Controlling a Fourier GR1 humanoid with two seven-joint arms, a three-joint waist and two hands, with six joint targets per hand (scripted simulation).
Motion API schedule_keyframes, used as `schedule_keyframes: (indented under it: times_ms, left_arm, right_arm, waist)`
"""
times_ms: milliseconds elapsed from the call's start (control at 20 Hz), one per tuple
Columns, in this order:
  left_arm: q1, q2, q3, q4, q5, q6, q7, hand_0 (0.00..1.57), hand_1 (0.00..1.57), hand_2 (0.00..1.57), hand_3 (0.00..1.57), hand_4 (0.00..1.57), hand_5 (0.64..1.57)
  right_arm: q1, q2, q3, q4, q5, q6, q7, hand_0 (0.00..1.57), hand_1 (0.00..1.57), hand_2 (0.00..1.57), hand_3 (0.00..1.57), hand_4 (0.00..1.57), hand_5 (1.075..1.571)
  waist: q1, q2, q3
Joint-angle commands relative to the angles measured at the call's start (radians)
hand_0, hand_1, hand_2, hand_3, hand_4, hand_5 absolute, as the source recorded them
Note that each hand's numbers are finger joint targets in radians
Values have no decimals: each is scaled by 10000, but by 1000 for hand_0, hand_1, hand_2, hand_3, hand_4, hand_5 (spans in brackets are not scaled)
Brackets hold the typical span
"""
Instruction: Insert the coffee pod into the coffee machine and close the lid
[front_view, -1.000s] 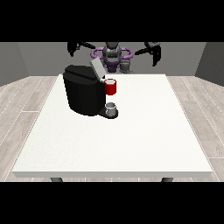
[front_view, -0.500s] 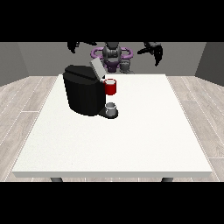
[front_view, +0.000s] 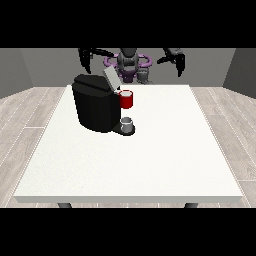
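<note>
A black coffee machine (front_view: 97, 107) stands on the white table (front_view: 150, 160), left of the middle. Its grey lid (front_view: 111, 78) is tilted up and open. A red pod holder (front_view: 126, 99) juts from its front, above a small grey cup (front_view: 127, 123) on the drip base. The hand at the view's left (front_view: 85, 57) and the hand at the view's right (front_view: 176, 59) hang raised over the far edge with fingers relaxed, holding nothing and away from the pod and the machine.
The robot's torso (front_view: 128, 62) stands behind the table's far edge. The table's right half and near side are bare white surface. Wooden floor surrounds the table.
The hand at the view's left has dipped a little. The machine, lid, pod and other hand look unchanged.
</note>
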Motion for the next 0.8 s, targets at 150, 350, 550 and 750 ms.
schedule_keyframes:
  times_ms: [150,350,550,750]
  left_arm:
    - [959,218,-311,-1922,490,-404,773,0,0,0,0,371,1571]
    - [1265,131,-492,-2475,543,-207,307,0,0,0,0,356,1571]
    - [1097,430,-229,-3147,1031,-261,1028,0,0,0,0,362,1571]
    - [1156,449,-171,-3229,917,342,1427,0,0,0,0,336,1571]
  right_arm:
    - [-229,138,290,743,261,-226,-93,0,0,0,0,0,1571]
    - [-1139,41,182,1146,121,-165,-495,0,0,0,0,0,1571]
    - [-1356,-33,369,1455,82,301,-724,0,0,0,0,0,1571]
    - [-1675,678,933,1239,352,-164,-437,0,0,0,0,0,1571]
  waist:
    - [230,221,0]
    - [185,1163,-1]
    - [-38,1407,0]
    - [-382,1309,-2]
